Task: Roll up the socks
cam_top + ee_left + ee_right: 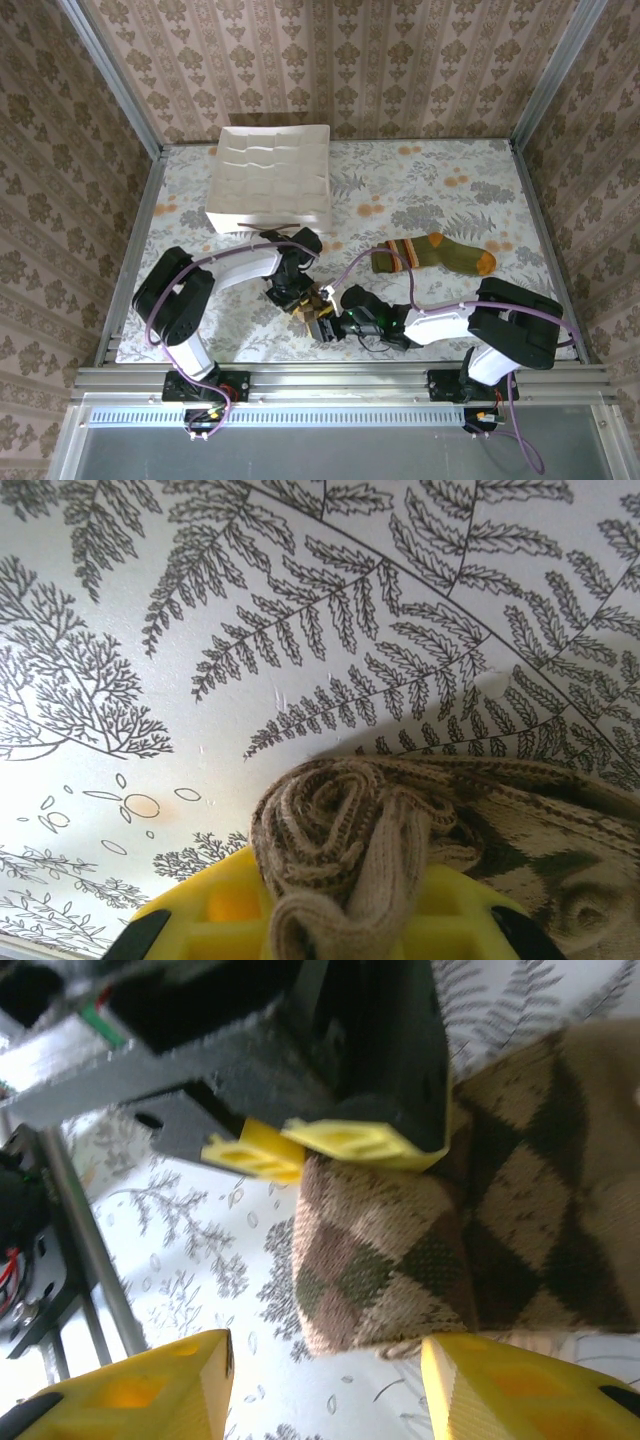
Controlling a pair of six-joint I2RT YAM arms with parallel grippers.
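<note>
Left gripper (345, 925): fingers clenched on the coiled end of the argyle sock (340, 820), near the table's (420, 190) front edge. Right gripper (325, 1390): fingers spread, sock just ahead, seemingly untouched. Step: rolling the first sock. Next move calls for a tight coil, turned onward. Olive sock (435, 255) lies well apart, flat.

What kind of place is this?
Probably a robot test booth made to look homey: wallpapered walls, a metal rail holding the left arm and right arm, a fern-print table.
</note>
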